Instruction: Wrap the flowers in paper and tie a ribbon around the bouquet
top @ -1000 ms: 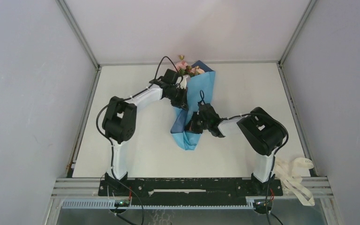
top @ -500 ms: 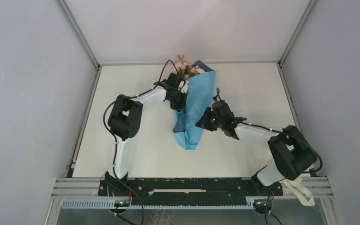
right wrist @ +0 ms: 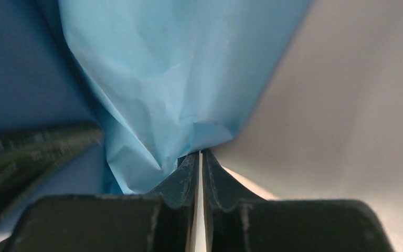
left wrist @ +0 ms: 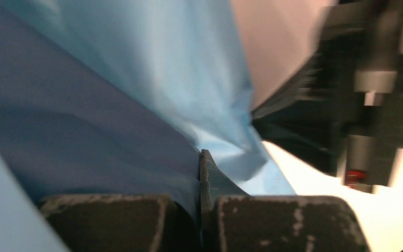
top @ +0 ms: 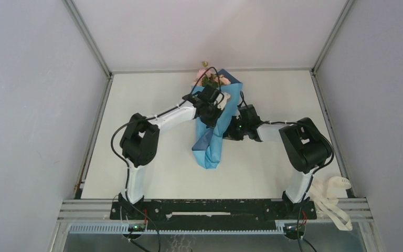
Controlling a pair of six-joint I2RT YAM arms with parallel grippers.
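White counter [top: 152, 105], grey walls [top: 31, 105]; blue paper [top: 212, 152] rolled to a cone mid-counter, narrow end nearest; pink flowers [top: 210, 79] showing at its far, wide end; left pincer [left wrist: 203, 157] closed tight on a paper fold; right pincer [right wrist: 200, 157] nipped on the cone's right edge, a sliver between its tips; cream ribbon [top: 333, 194] heaped at the near right corner, well apart.

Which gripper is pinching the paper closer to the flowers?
The left gripper, shut on the paper around mid-cone; the right gripper pinches it lower.
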